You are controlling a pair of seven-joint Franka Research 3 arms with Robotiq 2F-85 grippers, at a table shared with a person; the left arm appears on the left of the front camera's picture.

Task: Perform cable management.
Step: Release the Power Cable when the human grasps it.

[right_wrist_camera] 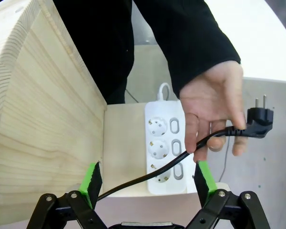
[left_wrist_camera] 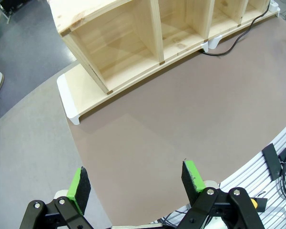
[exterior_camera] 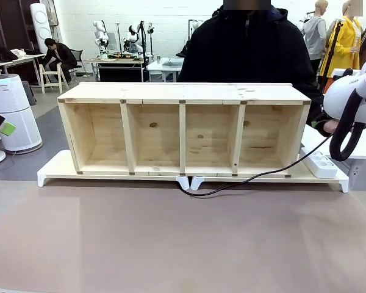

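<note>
Nearest us in the right wrist view, our right gripper [right_wrist_camera: 150, 179] stands at the bottom of the frame, green pads spread wide, holding nothing. The thin black cable [right_wrist_camera: 171, 160] crosses between the pads without touching either, then rises to the right-centre of the frame. There a person's hand [right_wrist_camera: 214, 107] holds it by its chunky black plug [right_wrist_camera: 258, 123], prongs pointing up. Behind the cord lies the white oblong power strip [right_wrist_camera: 166, 145], w/ the pale wooden shelf unit [right_wrist_camera: 43, 124] at the left.

In the left wrist view, our left gripper [left_wrist_camera: 136, 183] at the bottom of the frame is also wide open and empty, high over the brown table top [left_wrist_camera: 181, 124].

Risks, as we judge them: closing now could pinch the person's fingers, which are near the right pad; a pull on the cord could tug the plug out of the person's hand, or snag the cord at the shelf's foot.

The front view adds the cable's full run [exterior_camera: 244, 179]: a slack loop from lower centre, along the shelf's front, up to the right. The right wrist view alone makes the plug and grip clear.
</note>
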